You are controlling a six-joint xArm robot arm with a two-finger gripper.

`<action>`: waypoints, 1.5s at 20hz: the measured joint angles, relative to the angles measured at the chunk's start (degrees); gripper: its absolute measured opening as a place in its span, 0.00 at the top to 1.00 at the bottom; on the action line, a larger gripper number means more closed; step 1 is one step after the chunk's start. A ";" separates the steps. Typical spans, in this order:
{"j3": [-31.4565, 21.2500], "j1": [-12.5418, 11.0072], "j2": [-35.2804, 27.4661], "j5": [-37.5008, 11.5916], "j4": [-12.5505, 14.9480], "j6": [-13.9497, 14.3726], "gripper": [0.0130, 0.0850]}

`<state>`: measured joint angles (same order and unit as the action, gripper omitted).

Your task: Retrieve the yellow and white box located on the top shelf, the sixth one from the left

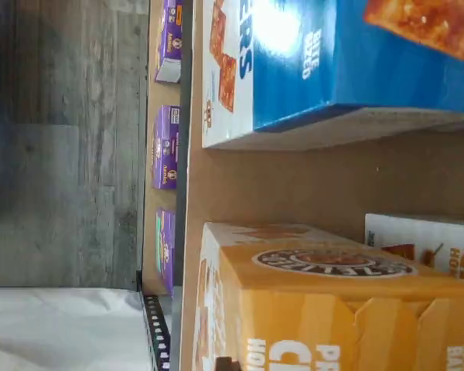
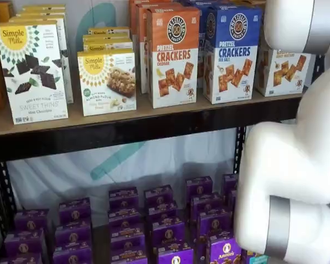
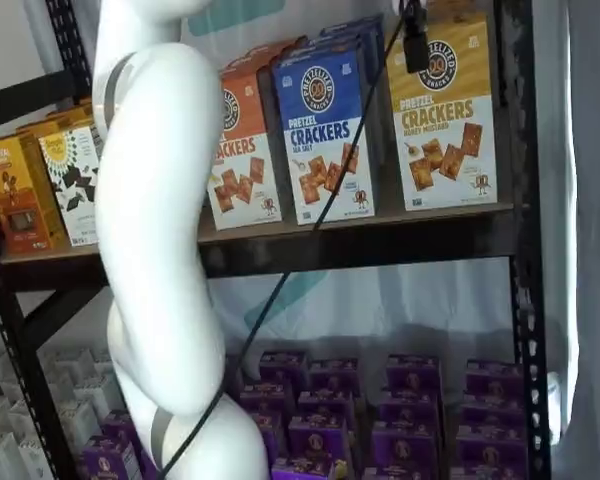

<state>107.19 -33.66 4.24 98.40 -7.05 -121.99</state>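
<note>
Shelf view, upper right of the frame: the yellow and white box stands upright on the top shelf — long axis vertical. The gripper is partly open at its top front; an actual hold I cannot tell.

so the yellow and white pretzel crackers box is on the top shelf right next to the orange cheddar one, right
Not quite. In a shelf view the yellow and white box stands on the top shelf beside the blue crackers carton, not the orange one. The orange carton is on the far side of the blue one.
</note>
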 joint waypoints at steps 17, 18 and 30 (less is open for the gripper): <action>-2.98 -3.02 5.31 2.10 -1.03 -2.46 0.33; -3.49 -3.31 5.92 2.29 -1.06 -2.72 0.33; -12.89 -5.76 16.65 6.09 0.30 -5.27 0.33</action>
<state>94.30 -39.42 20.89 104.49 -6.75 -127.26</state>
